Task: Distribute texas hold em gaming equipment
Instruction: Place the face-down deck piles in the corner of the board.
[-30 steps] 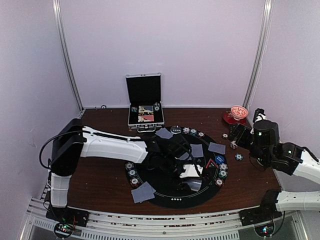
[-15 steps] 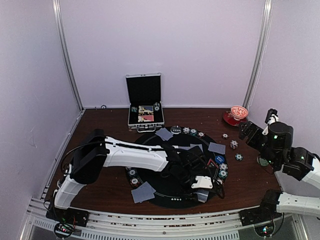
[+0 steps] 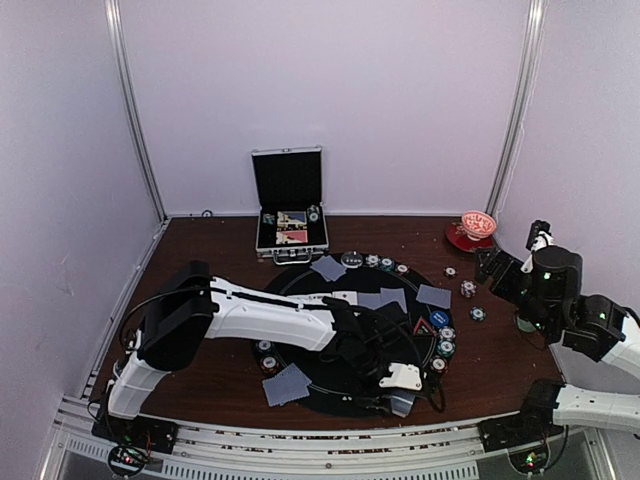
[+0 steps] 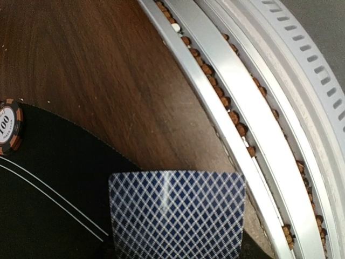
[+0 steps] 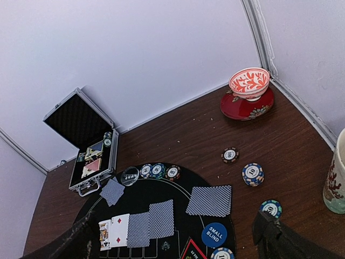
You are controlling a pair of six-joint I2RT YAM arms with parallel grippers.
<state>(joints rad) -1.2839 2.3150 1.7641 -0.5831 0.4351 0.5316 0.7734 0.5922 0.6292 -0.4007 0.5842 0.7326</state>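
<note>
Left gripper (image 3: 399,388): closed down on playing card (image 4: 177,213), which is being pinched with its lattice back showing, overhanging the edge of black mat (image 4: 48,178). 100-marked chip (image 4: 8,134) is lying ahead-left of it.

Right gripper (image 3: 497,268): being held wide apart, nothing being gripped. Loose chips (image 5: 252,174) are lying ahead, below it.
</note>
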